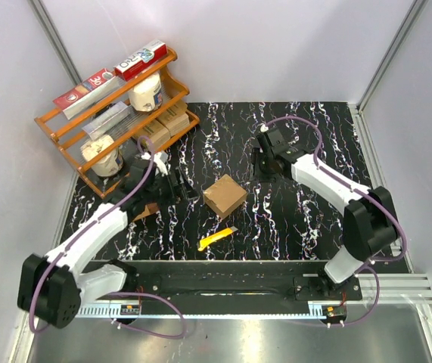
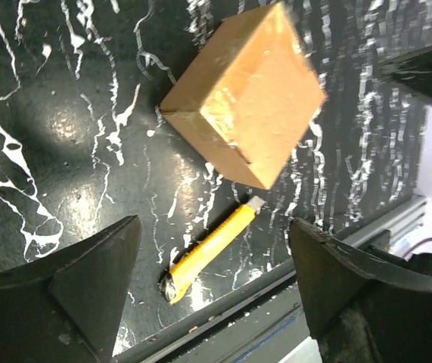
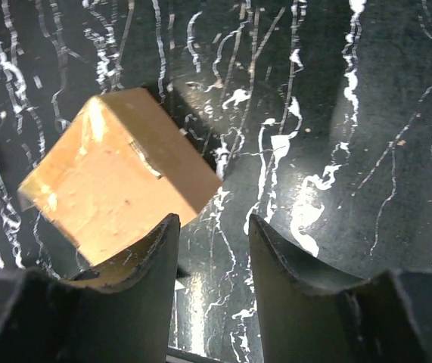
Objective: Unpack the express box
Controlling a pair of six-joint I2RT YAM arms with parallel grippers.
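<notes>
Express box, a small plain light-brown cardboard cube, sits abt mid-bench on the black white-veined marble-look bench, turned so one corner faces the arm bases. Flaps shut, w/ glossy clear tape over the top, shiny in both wrist views. It stands free, nothing gripping it.

L arm reaches in from the near left. L jaws are to the left of the box, apart from it, near the foot of the rack. In the L wrist view they're spread wide w/ nothing btw them; box is ahead and above the gap, over bare bench.

R arm curves in from the right. R jaws are at the far-right side of the box, pointing down. In the R wrist view the gap is narrow and holds nothing. Box is off to the left, its lower edge behind one finger; contact can't be told. Bench fills the rest.

Yellow slim plastic utility knife lies flat on the near side of the box, btw box and near edge, angled, one end just beside the box's near corner.

Orange slatted three-tier rack stands far left, w/ red-and-white long cartons on top, white tubs and flat tan cartons below.
</notes>
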